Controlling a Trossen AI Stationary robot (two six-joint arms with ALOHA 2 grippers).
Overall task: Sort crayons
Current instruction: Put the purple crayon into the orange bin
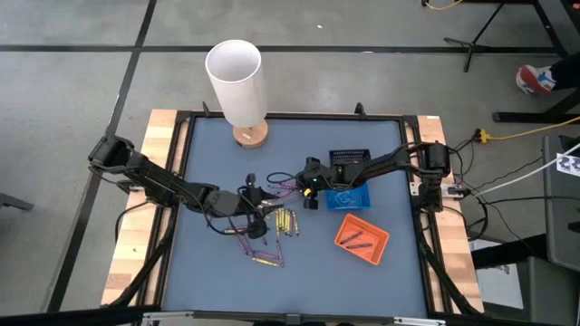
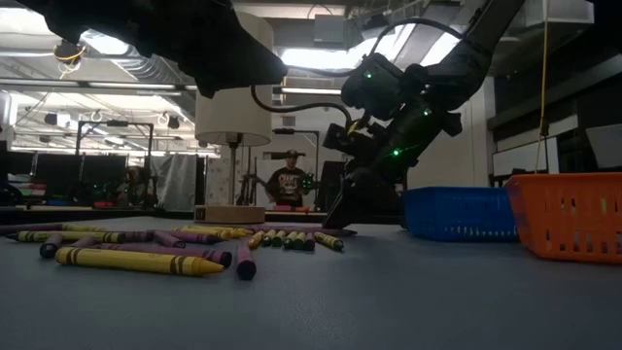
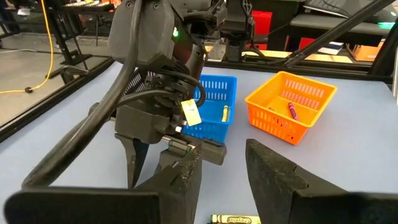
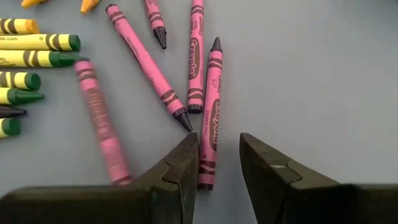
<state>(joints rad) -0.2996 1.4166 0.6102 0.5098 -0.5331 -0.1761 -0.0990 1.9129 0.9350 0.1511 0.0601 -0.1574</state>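
Note:
Yellow crayons point(image 1: 285, 220) and magenta crayons point(image 1: 285, 187) lie flat and loose on the blue-grey table, mid-left. My right gripper point(image 4: 217, 146) is open, slanting down low over the table. Its fingers stand on either side of the blunt end of one magenta crayon point(image 4: 212, 106). That crayon lies beside others point(image 4: 144, 62). My left gripper point(image 3: 224, 165) is open and holds nothing. It hovers just left of the right gripper point(image 1: 309, 192), above the crayons. A yellow crayon point(image 3: 224, 113) lies in the blue tray point(image 3: 217, 102) and two magenta ones point(image 3: 291, 111) in the orange tray point(image 3: 292, 106). My right gripper comes slanting down from the table's right, its fingers lying along the magenta crayon's blunt end point(image 4: 210, 163), which rests flat on the table. One finger point(image 4: 184, 163) covers the crayon's edge. Whether it touches the crayon, I cannot tell.
A black tray point(image 1: 349, 161) sits behind the blue tray point(image 1: 352, 196), and the orange tray point(image 1: 361, 237) is nearer the front right. A white lamp point(image 1: 237, 81) on a wooden base stands at the far edge. More crayons point(image 1: 263, 254) lie toward the near left.

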